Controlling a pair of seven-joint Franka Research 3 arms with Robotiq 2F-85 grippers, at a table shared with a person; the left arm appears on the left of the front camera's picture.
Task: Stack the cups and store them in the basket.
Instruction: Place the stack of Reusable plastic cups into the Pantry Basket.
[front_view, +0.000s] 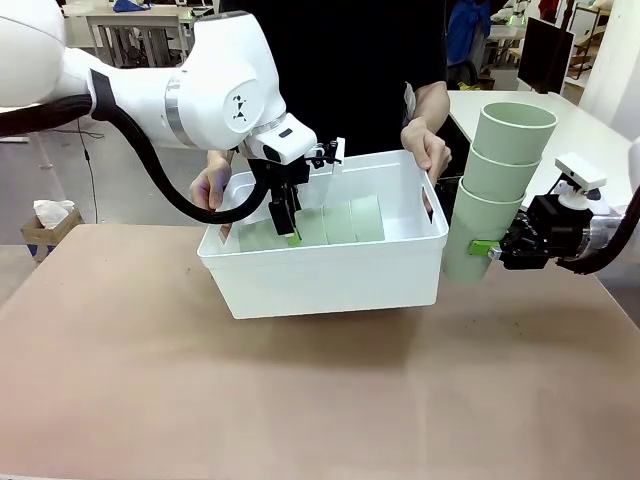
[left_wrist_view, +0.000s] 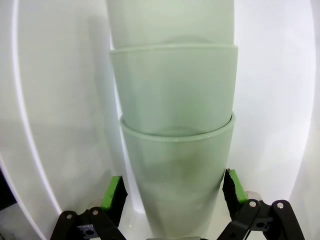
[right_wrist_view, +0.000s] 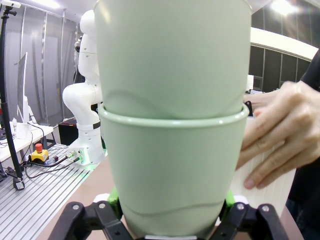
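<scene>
A stack of pale green cups (front_view: 340, 222) lies on its side inside the white basket (front_view: 330, 275). My left gripper (front_view: 292, 232) reaches down into the basket, open around this stack. In the left wrist view the cups (left_wrist_view: 175, 100) fill the middle, with the open fingers on either side of the nearest cup. To the right of the basket, my right gripper (front_view: 487, 250) is shut on the bottom cup of a second stack of three cups (front_view: 505, 165). That stack stands upright, leaning slightly, above the table. It also looms close in the right wrist view (right_wrist_view: 172, 100).
A person at the far side holds the basket with one hand (front_view: 212, 185) at its left end and the other hand (front_view: 428, 145) at its right end. That hand (right_wrist_view: 280, 130) is close beside the right stack. The brown table (front_view: 300, 400) is bare in front.
</scene>
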